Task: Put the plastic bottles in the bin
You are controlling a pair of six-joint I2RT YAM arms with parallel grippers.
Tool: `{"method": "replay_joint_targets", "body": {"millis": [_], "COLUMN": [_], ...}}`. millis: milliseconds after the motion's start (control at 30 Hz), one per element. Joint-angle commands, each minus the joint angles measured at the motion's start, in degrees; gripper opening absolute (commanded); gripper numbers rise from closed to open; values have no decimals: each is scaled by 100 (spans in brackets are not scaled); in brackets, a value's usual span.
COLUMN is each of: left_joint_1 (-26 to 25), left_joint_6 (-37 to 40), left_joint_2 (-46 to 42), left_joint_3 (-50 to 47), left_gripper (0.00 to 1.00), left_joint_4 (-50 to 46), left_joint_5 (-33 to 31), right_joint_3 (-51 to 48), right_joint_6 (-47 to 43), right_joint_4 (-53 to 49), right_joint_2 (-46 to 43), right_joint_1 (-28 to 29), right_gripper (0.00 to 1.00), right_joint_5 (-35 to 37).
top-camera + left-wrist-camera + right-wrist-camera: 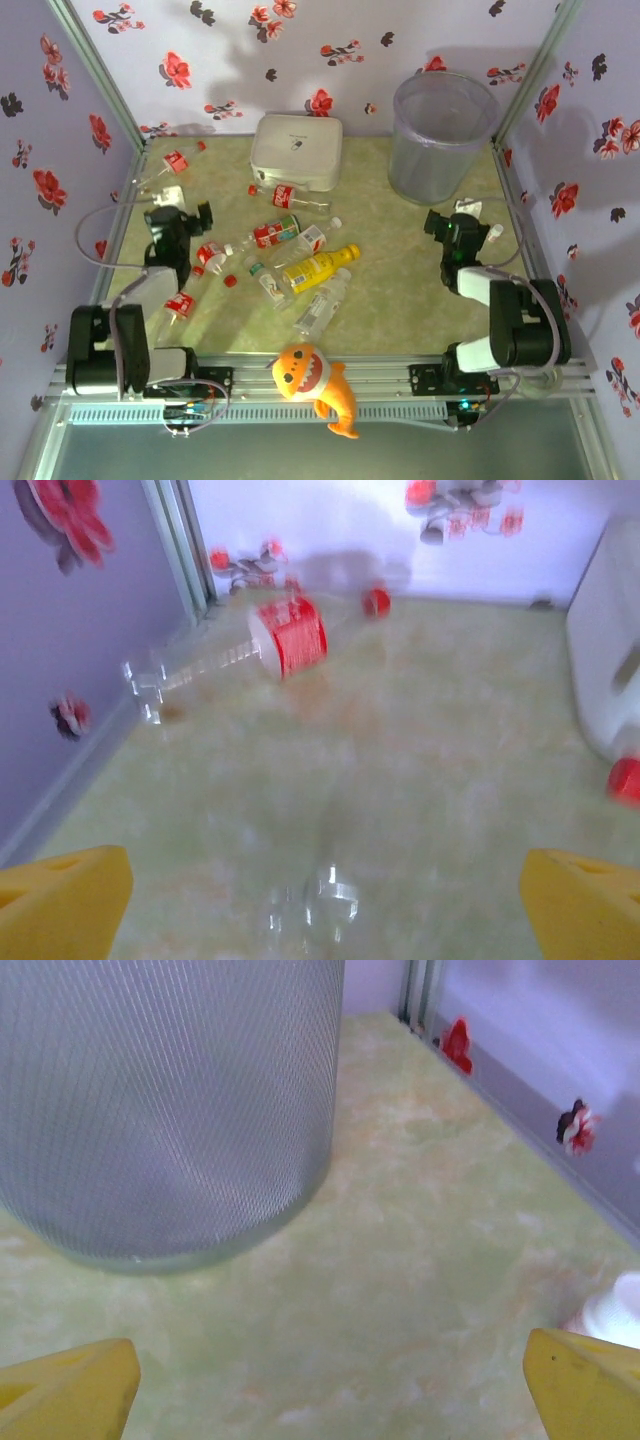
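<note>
At the bottom edge an orange plush shark (312, 380) lies on the rail. Above it the plastic bottles (275, 232) lie scattered left of centre, clear with red labels, one yellow bottle (320, 267) among them. The left gripper (183, 210) and right gripper (455, 218) gape wide, holding nothing. At upper right the bin (440, 140), translucent grey, stands upright near a white box (295, 150) on the pale green table (400, 290), under flowered lilac walls (150, 40).

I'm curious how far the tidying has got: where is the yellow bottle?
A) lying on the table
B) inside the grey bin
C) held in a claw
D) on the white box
A: the yellow bottle lies on its side on the table, apart from the bin.
</note>
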Motion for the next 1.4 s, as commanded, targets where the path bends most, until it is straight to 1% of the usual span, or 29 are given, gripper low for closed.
{"method": "replay_joint_targets", "body": {"millis": [0, 100, 167, 200, 233, 300, 433, 567, 700, 800, 867, 933, 1033, 1200, 1300, 1367], "left_joint_1": [-41, 4, 36, 57, 93, 170, 432, 800, 1064, 1240, 1351, 1427, 1503, 1586, 1667, 1698], "left_joint_6": [-252, 1, 206, 210, 418, 639, 1143, 1224, 1313, 1213, 1124, 1105, 1148, 1318, 1325, 1348], "left_joint_2": [-123, 386, 917, 1144, 1399, 1851, 2940, 4153, 5116, 5730, 6122, 6407, 6684, 7272, 7728, 8069], "left_joint_3": [1244, 2458, 3188, 3482, 3755, 4225, 5505, 7256, 8662, 9462, 9884, 10165, 10259, 10747, 11314, 11731], "left_gripper": [100, 100, 100, 100, 100, 100, 100, 100, 100, 100, 100, 100, 100, 100, 100, 100], "left_joint_4": [-2205, -3559, -4221, -4441, -4607, -4811, -5518, -6706, -7282, -7469, -7539, -7529, -7253, -7118, -7335, -7560], "left_joint_5": [-144, 16, 203, 280, 357, 615, 1001, 1487, 1504, 1558, 1605, 1576, 1560, 1506, 1463, 1272], "right_joint_3": [574, 1238, 1882, 2070, 2279, 2502, 2645, 2923, 2911, 2932, 3040, 3129, 3277, 3444, 3490, 3557], "right_joint_6": [357, 571, 722, 732, 750, 867, 1051, 1215, 1185, 1117, 1046, 986, 919, 1009, 1173, 1264], "right_joint_4": [-1970, -3854, -5094, -5470, -5817, -6266, -6668, -7254, -7377, -7493, -7703, -7825, -8031, -8353, -8527, -8661], "right_joint_2": [-703, -1279, -1467, -1519, -1578, -1734, -2059, -2068, -2071, -2031, -1997, -1990, -1951, -1932, -1988, -1994], "right_joint_1": [133, 579, 1071, 1294, 1482, 1606, 1617, 1623, 1634, 1635, 1623, 1622, 1622, 1622, 1622, 1622], "right_gripper": [99, 99, 99, 99, 99, 99, 99, 99, 99, 99, 99, 99, 99, 99, 99, 99], "right_joint_5": [-87, -1, 136, 152, 176, -4, -816, -1435, -1717, -1658, -1488, -1392, -1278, -1165, -1091, -1052]}}
